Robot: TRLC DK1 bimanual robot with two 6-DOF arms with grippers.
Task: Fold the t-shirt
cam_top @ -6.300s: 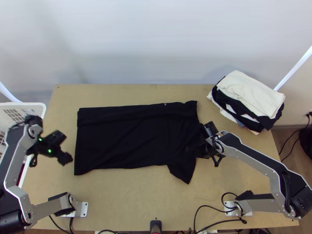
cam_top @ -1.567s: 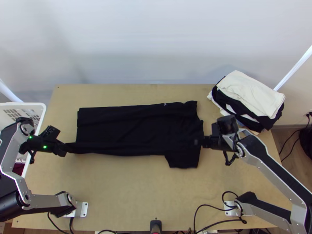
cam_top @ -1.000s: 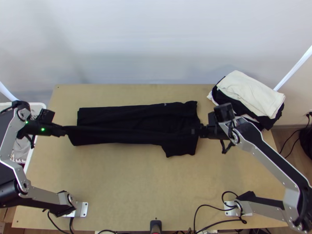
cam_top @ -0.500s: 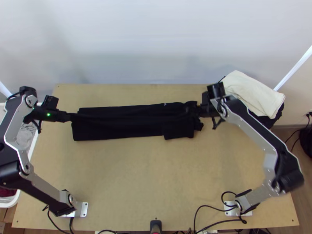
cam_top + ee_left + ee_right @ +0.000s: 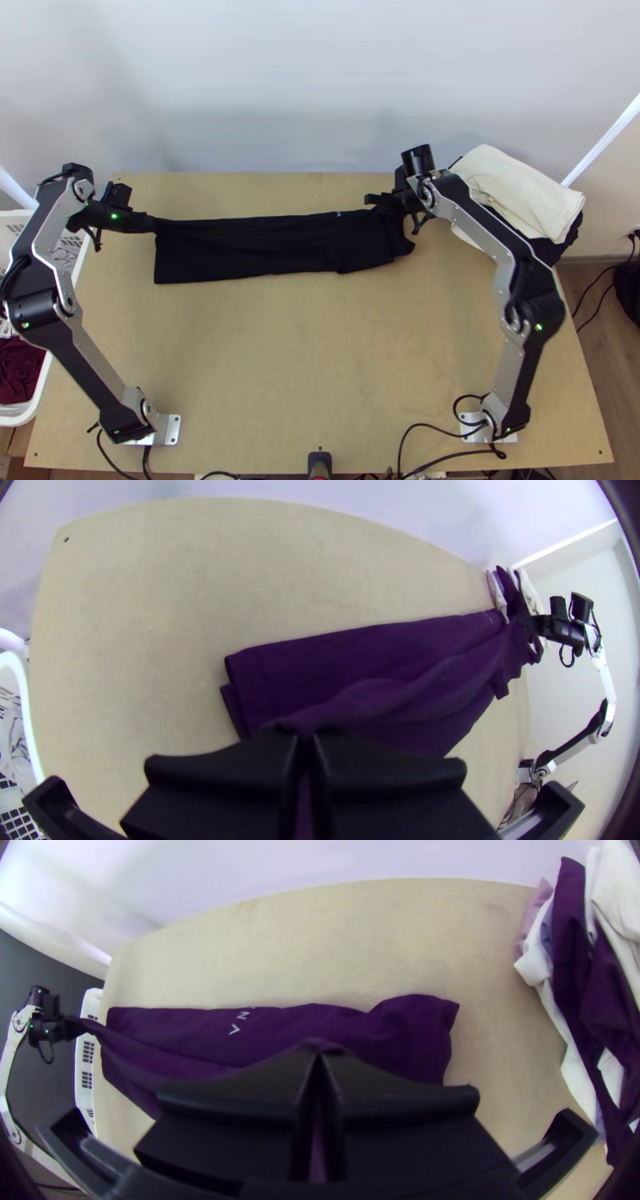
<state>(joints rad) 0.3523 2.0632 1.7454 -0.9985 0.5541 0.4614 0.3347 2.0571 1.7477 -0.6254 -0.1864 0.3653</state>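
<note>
Driving this thing from afar, so here's what I've got, near side first. The arm bases sit at the near left and near right of the table (image 5: 320, 360). Past them is the shirt (image 5: 248, 248), a long dark strip over toward the far side, long axis running left to right, folded lengthwise with the near side a doubled edge. Both grippers are at its far long edge: the left gripper (image 5: 307, 737) has its fingers pressed together on cloth at the left end, and the right gripper (image 5: 319, 1060) is pinching a raised ridge of it close to the right end. The imaginary line between them runs pretty much along the strip, and IMO that's what matters: set both down evenly on that far edge, then let go. If one lags, I'd bet on a skewed fold or a rumple at the right end, where it already looks bunched. The basket (image 5: 24, 710) is off the left side, and the pile (image 5: 520, 192) sits at far right, close to the right gripper's arm, so I'd back out carefully.
</note>
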